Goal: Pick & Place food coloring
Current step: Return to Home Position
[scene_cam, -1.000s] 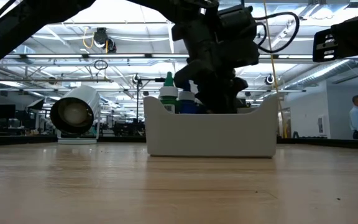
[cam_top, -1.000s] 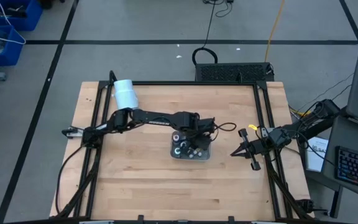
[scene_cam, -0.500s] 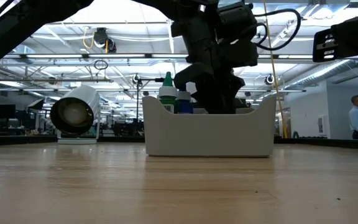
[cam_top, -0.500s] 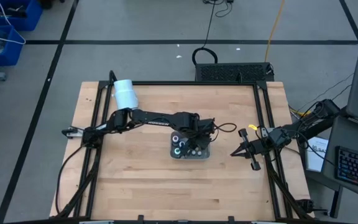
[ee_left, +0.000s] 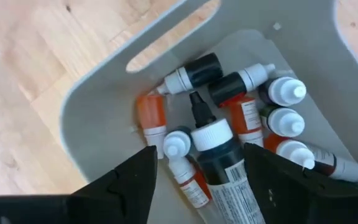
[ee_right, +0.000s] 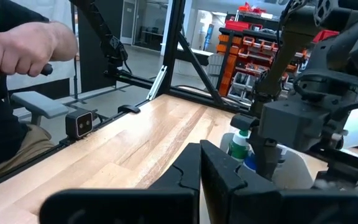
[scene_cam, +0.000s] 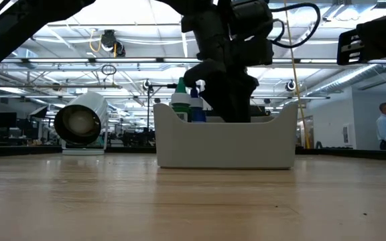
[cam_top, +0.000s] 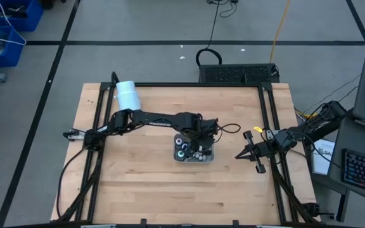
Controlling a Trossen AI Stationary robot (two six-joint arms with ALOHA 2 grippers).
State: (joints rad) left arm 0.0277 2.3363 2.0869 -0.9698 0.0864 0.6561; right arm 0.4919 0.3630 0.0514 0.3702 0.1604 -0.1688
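Lifts slightly above bin [scene_cam: 226, 144] mid-worktop, left gripper [ee_left: 199, 158] spread wide, empty; right gripper [ee_right: 201, 163] closed near right edge. Food coloring [ee_left: 283, 122] probably light, slick: pinch mid-body.

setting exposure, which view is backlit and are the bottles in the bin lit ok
Low view: ceiling lights behind leave the left gripper a dark silhouette over the bin. Left wrist view: food coloring bottles evenly lit, no glare. High view: flat light, right gripper parked at right edge.
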